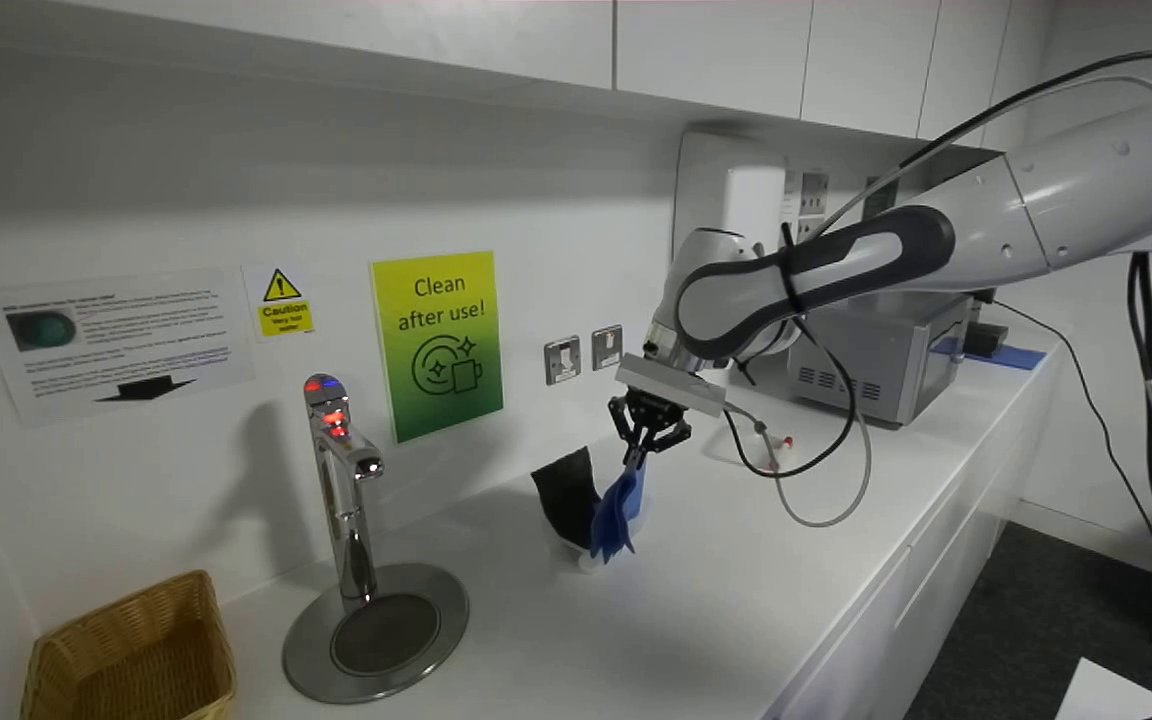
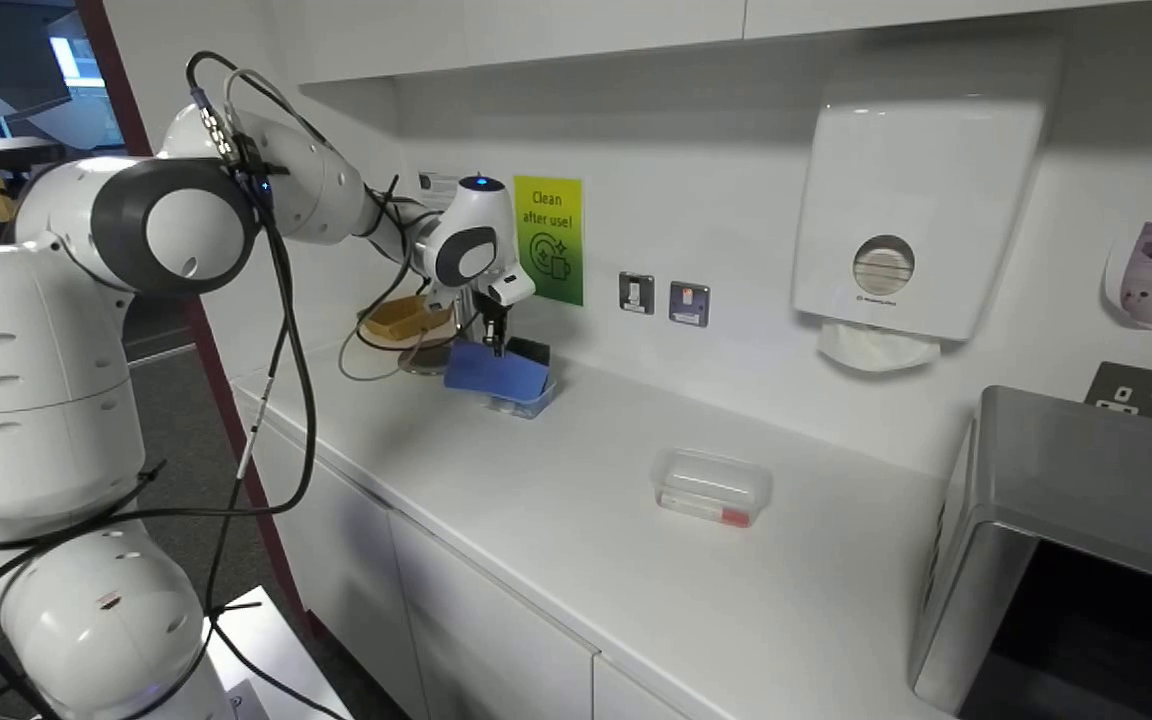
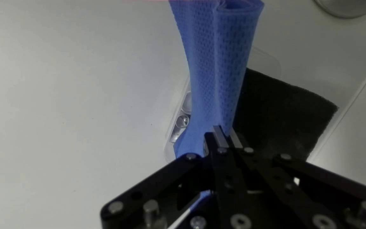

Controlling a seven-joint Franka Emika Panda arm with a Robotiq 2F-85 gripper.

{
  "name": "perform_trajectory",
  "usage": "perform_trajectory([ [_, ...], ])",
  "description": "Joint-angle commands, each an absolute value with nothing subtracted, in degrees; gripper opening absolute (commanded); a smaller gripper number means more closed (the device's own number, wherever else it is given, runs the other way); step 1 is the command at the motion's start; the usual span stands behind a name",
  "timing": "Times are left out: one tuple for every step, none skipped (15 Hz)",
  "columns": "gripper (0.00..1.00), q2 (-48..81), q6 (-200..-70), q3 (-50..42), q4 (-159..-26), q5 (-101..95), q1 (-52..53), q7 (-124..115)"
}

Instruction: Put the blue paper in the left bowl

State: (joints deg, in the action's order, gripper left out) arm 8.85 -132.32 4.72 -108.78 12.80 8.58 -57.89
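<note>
fingers [image 3: 220, 140] pinching blue paper [image 3: 209, 76], cylinders [image 3: 179, 125] distinct — wrist view only

The folded blue sheet [image 3: 208, 73] looks like matt, dimpled nonwoven cloth; the flat black sheet [image 3: 284, 117] right of it in the wrist view is dull and rough-edged. The clear rectangular tub [image 2: 534, 408] near both is smooth, see-through plastic. The black gripper [image 3: 228, 138] has dark, matt linkages and bright metal screws [image 3: 116, 207]. The white jointed arm [image 2: 36, 345] looks like smooth, glossy plastic. In an exterior view, the tall chrome tap [image 1: 344, 500] at left is mirror-shiny metal, the round grey plate [image 1: 451, 615] satin metal, the tan basket [image 1: 121, 630] at near left woven wicker. The white countertop [image 1: 716, 600] is smooth, softly shiny.
</note>
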Motion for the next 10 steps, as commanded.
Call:
perform_trajectory([
  [0.01, 10.32, -128.36, 4.45, -105.12, 14.56, 7.62, -58.33],
  [0.01, 10.65, -127.81, 4.35, -104.63, 14.66, 7.46, -58.48],
  [0.01, 11.00, -127.17, 4.29, -104.16, 14.84, 7.31, -58.59],
  [0.01, 11.42, -126.47, 4.21, -103.64, 15.09, 7.15, -58.56],
  [0.01, 11.83, -125.62, 4.12, -103.08, 15.35, 7.00, -58.50],
  [0.01, 12.34, -124.46, 4.01, -102.43, 15.57, 6.84, -58.61],
  [0.01, 12.85, -123.23, 3.91, -101.70, 15.52, 6.70, -58.77],
  [0.01, 13.37, -122.10, 3.76, -101.00, 15.44, 6.64, -59.01],
  [0.01, 13.84, -120.97, 3.50, -100.35, 14.99, 6.70, -59.39],
  [0.01, 14.31, -120.28, 3.20, -99.66, 14.39, 6.83, -59.98],
])
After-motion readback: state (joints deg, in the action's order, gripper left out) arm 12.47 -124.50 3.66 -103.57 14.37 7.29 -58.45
